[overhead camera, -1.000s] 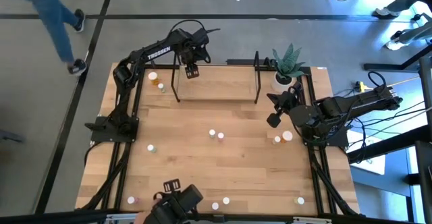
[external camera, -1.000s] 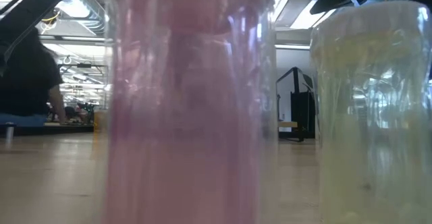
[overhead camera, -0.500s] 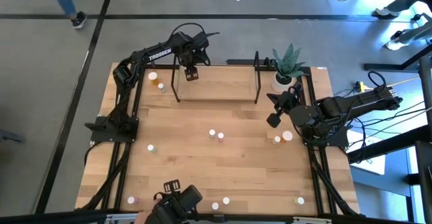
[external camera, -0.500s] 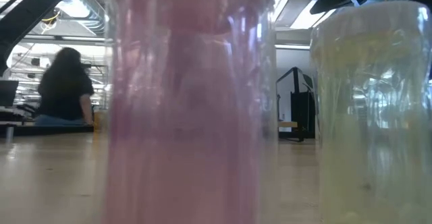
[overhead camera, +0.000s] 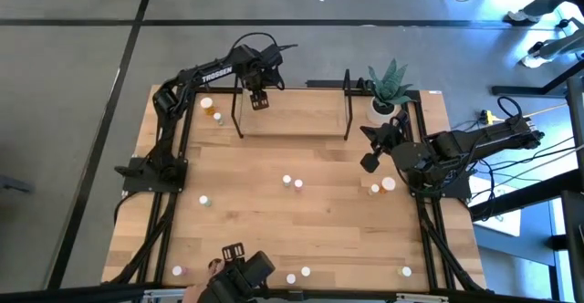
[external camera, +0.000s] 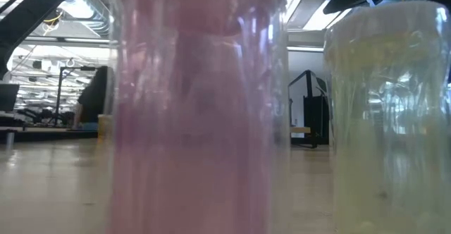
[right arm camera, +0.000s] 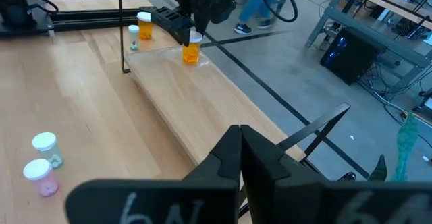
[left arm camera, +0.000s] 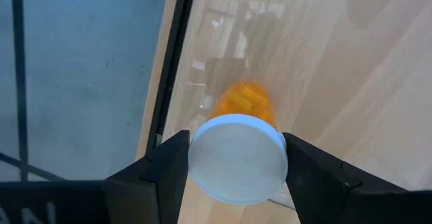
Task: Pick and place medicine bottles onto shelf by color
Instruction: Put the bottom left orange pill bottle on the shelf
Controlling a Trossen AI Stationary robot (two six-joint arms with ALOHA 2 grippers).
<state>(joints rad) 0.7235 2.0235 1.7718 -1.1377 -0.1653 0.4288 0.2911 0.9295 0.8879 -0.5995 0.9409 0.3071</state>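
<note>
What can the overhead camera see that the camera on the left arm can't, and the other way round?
Only the overhead view shows the whole table, the plant, the scattered bottles such as the pair mid-table, and the right hand waiting near the plant.

Only the left wrist view shows, close up, the white cap of the orange bottle pinched between the left hand's fingers.

Both show the shelf board beneath that hand, at its left end.
</note>
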